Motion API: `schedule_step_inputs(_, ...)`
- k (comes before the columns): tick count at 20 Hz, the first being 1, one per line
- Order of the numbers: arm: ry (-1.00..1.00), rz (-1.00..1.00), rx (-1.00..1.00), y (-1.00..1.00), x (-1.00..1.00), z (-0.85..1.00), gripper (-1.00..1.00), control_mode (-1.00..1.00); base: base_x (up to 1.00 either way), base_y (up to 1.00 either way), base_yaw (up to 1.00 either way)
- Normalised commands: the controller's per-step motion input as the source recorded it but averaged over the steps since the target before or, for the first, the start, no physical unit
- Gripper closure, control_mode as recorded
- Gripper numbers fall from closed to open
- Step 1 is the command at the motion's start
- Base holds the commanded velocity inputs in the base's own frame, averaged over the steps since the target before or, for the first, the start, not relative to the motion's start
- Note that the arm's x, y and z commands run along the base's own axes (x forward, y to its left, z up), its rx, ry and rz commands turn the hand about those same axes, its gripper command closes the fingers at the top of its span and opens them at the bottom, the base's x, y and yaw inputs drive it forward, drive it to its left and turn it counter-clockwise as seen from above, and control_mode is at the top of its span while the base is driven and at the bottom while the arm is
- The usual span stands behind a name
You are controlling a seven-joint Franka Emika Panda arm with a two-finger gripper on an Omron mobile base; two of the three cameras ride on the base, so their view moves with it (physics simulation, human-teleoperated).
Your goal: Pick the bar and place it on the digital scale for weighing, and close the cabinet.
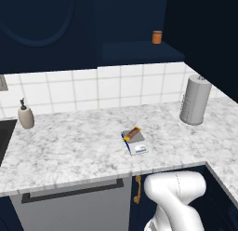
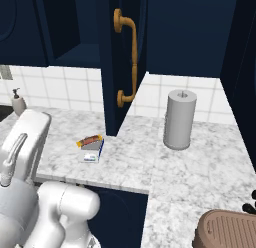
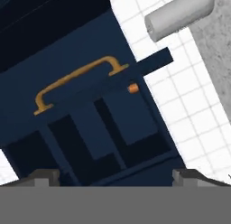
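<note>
The orange-brown bar [image 1: 133, 132] [image 2: 90, 140] lies on the grey platform of the digital scale [image 1: 136, 146] [image 2: 92, 153], mid-counter. The navy wall cabinet stands open: its door [image 2: 112, 67] swings out over the counter with its brass handle [image 2: 131, 57] facing the right base camera. Its shelf [image 1: 139, 52] holds an orange can [image 1: 157, 37]. In the rolled hand view my gripper [image 3: 115, 177] is open, fingertips [image 3: 45, 177] wide apart with nothing between them. It faces the cabinet door [image 3: 81, 114] and handle [image 3: 76, 79] from a short distance.
A grey paper towel roll [image 1: 195, 99] [image 2: 179, 119] stands at the counter's right corner. A soap dispenser [image 1: 25, 116] sits by the sink [image 1: 3, 137] at left. A brown ridged object [image 2: 227, 229] lies on the near right counter. Below are a grey drawer front [image 1: 69, 202] and a low cabinet handle [image 1: 137, 189].
</note>
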Motion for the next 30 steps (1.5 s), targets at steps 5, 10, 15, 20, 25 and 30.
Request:
schedule_step_inputs(5,-0.05,0.04,0.26,-0.99,0.06,-0.38,-1.0,-1.0,0.0,0.0,0.0)
schedule_step_inputs(10,0.09,0.13,0.2,-0.79,0.99,-0.16,-1.0,-1.0,0.0,0.0,0.0)
schedule_step_inputs(15,-0.07,0.2,0.03,-0.32,0.87,-0.39,-1.0,-1.0,0.0,0.0,0.0)
schedule_step_inputs(20,-0.19,0.15,0.0,0.0,0.98,-0.18,-1.0,-1.0,0.0,0.0,0.0)
schedule_step_inputs(25,-0.16,0.14,0.04,-0.16,0.91,0.01,-1.0,-1.0,0.0,0.0,0.0)
schedule_step_inputs(30,-0.05,0.18,0.08,-0.38,0.8,0.01,-1.0,-1.0,0.0,0.0,0.0)
